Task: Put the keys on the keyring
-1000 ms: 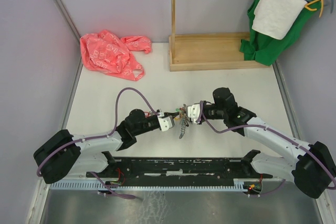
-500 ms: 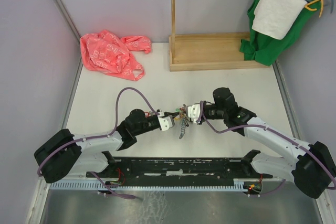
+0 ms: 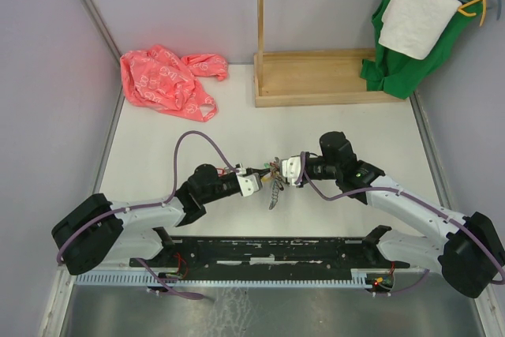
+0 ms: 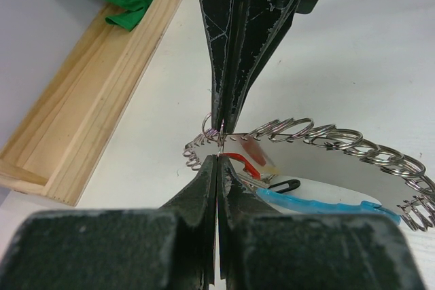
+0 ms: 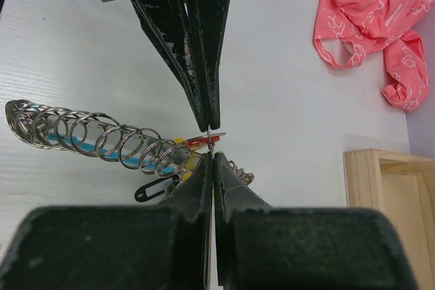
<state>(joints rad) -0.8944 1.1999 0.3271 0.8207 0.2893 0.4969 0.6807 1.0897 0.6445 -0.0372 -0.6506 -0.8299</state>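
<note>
The keyring [image 4: 340,142] is a coil of grey metal loops with a light-blue sleeve [image 4: 326,202], and in the top view it [image 3: 273,192] hangs over the table's middle. My left gripper [image 4: 219,156] and right gripper [image 5: 211,154] meet tip to tip. Both are shut on one thin metal wire at the coil's end. A red-tagged key [image 4: 249,156] sits right at the pinch and also shows in the right wrist view [image 5: 198,142]. A black tag [image 5: 152,190] lies under the coil [image 5: 102,139]. In the top view the left gripper [image 3: 264,173] and right gripper [image 3: 278,170] touch.
A crumpled pink plastic bag [image 3: 166,80] lies at the back left. A wooden stand [image 3: 316,76] with an upright post is at the back centre. Green cloth [image 3: 398,65] and a white towel [image 3: 417,15] hang at the back right.
</note>
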